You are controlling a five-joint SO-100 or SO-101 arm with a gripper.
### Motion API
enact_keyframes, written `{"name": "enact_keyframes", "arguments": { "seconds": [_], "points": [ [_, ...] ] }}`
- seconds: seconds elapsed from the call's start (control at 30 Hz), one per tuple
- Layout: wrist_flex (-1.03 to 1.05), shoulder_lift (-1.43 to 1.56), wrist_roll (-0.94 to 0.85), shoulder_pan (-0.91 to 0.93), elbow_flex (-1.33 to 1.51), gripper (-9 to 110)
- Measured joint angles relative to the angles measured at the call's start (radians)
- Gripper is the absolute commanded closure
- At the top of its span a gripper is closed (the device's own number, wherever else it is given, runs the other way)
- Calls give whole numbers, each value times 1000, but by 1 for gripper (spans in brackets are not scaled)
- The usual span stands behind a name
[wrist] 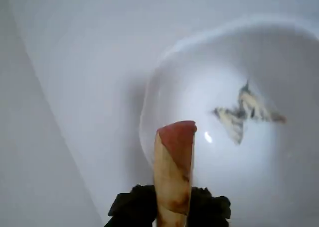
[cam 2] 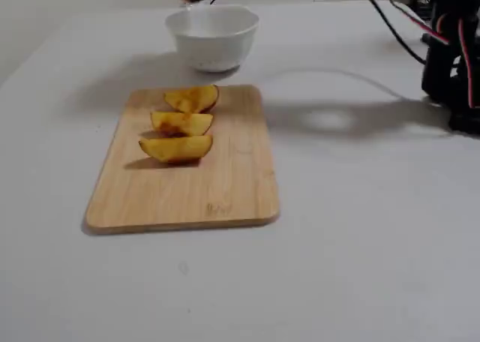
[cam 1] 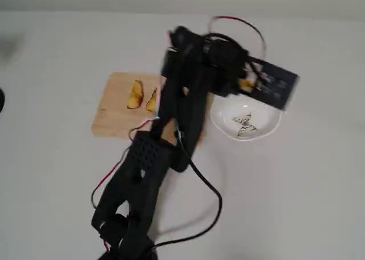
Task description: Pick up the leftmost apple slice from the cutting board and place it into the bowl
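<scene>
Above the white round bowl point(wrist: 249, 87) with its butterfly mark, the black jaws point(wrist: 172, 207) are clamped on the pale, red-skinned apple slice point(wrist: 173, 167), held over the near rim. 3 browner wedges point(cam 2: 180, 124) lie on the tan wooden cutting board point(cam 2: 225, 184) beside the bowl on the white surface point(cam 2: 360, 244).

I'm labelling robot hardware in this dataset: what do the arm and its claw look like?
In the overhead view the arm is matte black plastic in chunky segments, one broad link perforated with small holes. Red and black cables loop loosely along it and over the wrist. A dark blue-black rectangular board sits at the wrist end. In the wrist view the claw shows black, rough-edged fingertips.
</scene>
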Motion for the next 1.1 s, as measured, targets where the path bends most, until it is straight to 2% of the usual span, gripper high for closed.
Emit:
{"name": "enact_keyframes", "arguments": {
  "seconds": [0.17, 0.2, 0.27, 0.37, 0.57, 0.73, 1.1],
  "points": [
    [2, -25, -29, 51, 0, 69],
    [2, -29, -35, 51, 0, 69],
    [2, -32, -48, 48, 0, 74],
    [2, -34, -60, 49, 0, 101],
    [2, -32, -77, 20, 0, 101],
    [2, 72, -66, -72, 0, 101],
    [3, 825, -74, -380, -2, 101]
  ]
}}
